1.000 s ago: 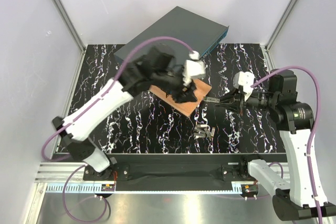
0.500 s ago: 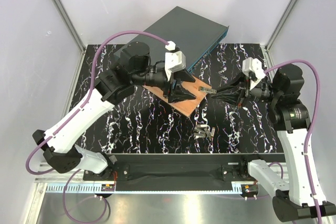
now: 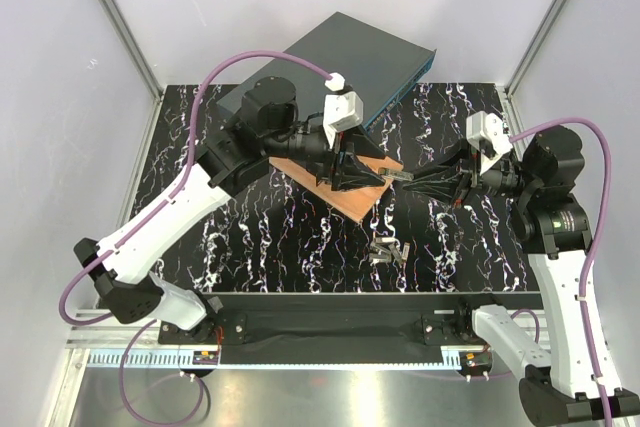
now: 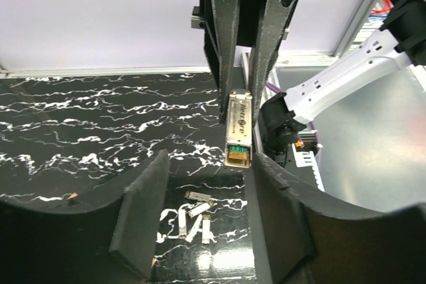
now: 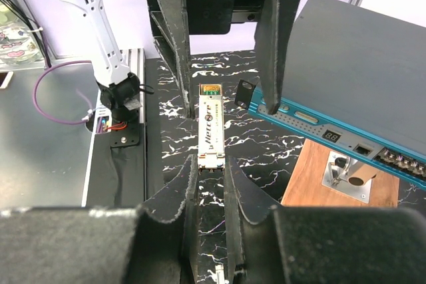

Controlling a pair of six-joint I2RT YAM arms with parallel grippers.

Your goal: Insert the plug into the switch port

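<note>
My right gripper (image 3: 414, 180) is shut on one end of the plug (image 3: 398, 175), a small silver module held level above the table. In the right wrist view my gripper (image 5: 211, 164) pinches the plug (image 5: 210, 121) at its near end. My left gripper (image 3: 372, 173) is open and faces it. In the left wrist view the plug's free end (image 4: 238, 131) points at my left gripper (image 4: 208, 163), close to the right finger (image 4: 283, 211), untouched. The switch (image 3: 340, 62) lies at the back, and its teal front face with ports (image 5: 346, 134) shows in the right wrist view.
A thin brown wooden board (image 3: 345, 190) with a small metal fitting (image 5: 347, 176) lies below the left gripper. Several loose silver plugs (image 3: 388, 250) lie on the black marbled table near the front, also seen in the left wrist view (image 4: 193, 214). White walls enclose the sides.
My left arm has risen higher and swung its open gripper to face the plug. My right gripper has risen slightly, still holding the plug.
</note>
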